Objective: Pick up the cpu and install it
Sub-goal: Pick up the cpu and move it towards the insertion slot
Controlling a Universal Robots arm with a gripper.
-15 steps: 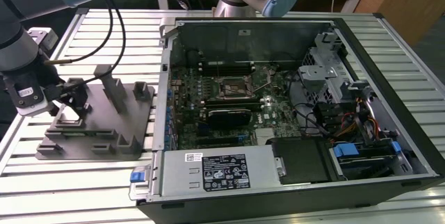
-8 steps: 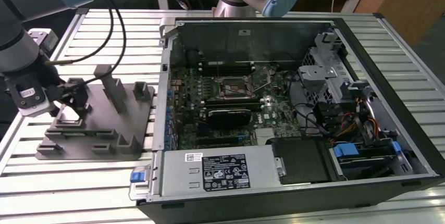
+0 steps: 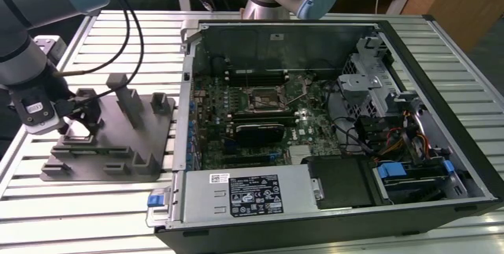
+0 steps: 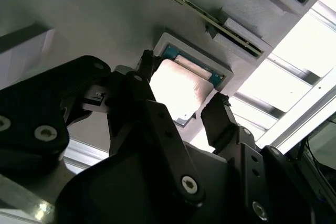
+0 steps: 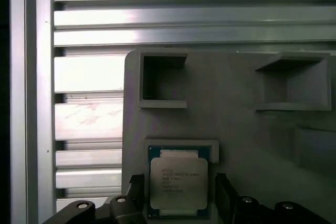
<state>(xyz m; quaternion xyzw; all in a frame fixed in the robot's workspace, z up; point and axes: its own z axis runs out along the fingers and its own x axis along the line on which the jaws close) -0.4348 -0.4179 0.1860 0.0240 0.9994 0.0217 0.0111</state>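
Gripper (image 4: 182, 82) straddling the cpu (image 5: 177, 184), jaws apart, not clamped yet
Light, stiff, slick-topped, probably fragile, I reckon; grab its side edges.

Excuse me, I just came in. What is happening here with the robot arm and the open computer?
The robot arm holds its pincer low over the grey fixture block, which sits on the table at the exterior view's left of the open computer case. The cpu lies flat in a pocket of that block. In both wrist views the pincer's fingers stand open on either side of the cpu, not closed on it. The cpu is not yet lifted.
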